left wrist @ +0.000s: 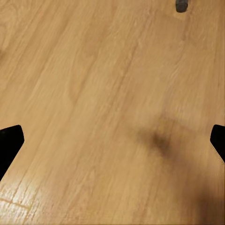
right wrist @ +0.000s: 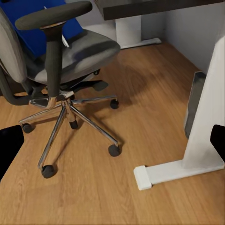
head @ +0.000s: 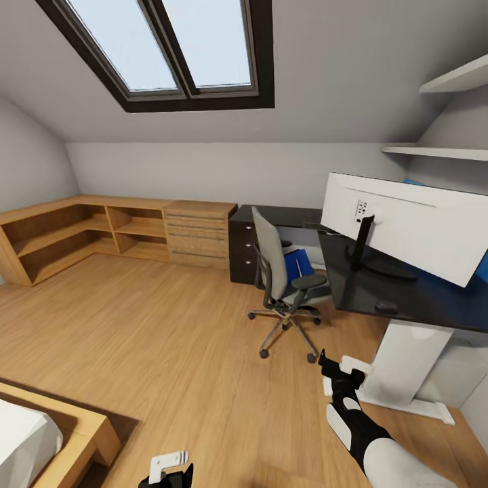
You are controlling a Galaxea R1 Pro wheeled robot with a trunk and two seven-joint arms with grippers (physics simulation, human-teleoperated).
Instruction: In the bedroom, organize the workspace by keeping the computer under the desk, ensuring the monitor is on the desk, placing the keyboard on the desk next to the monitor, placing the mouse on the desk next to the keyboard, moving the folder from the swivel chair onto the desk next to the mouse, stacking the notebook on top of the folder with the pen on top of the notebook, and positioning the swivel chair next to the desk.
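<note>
The grey swivel chair (head: 271, 261) stands on the wood floor in front of the black desk (head: 434, 301), its side turned to me. A bright blue folder (head: 296, 264) leans on its seat, and the right wrist view shows the folder (right wrist: 28, 14) behind the armrest of the chair (right wrist: 61, 51). The wide monitor (head: 407, 227) stands on the desk with its white back towards me. A small dark mouse (head: 386, 306) lies near the desk's front edge. My right gripper (head: 332, 369) hangs open low beside the desk's white leg. My left gripper (head: 166, 474) is open over bare floor.
The desk's white leg and foot (right wrist: 206, 117) stand close to my right gripper, with a dark grey box (head: 447, 366) behind them under the desk. Wooden shelves and a dresser (head: 196, 234) line the far wall. A bed corner (head: 41, 434) lies at the near left. A small grey castor (left wrist: 181, 4) shows on the floor.
</note>
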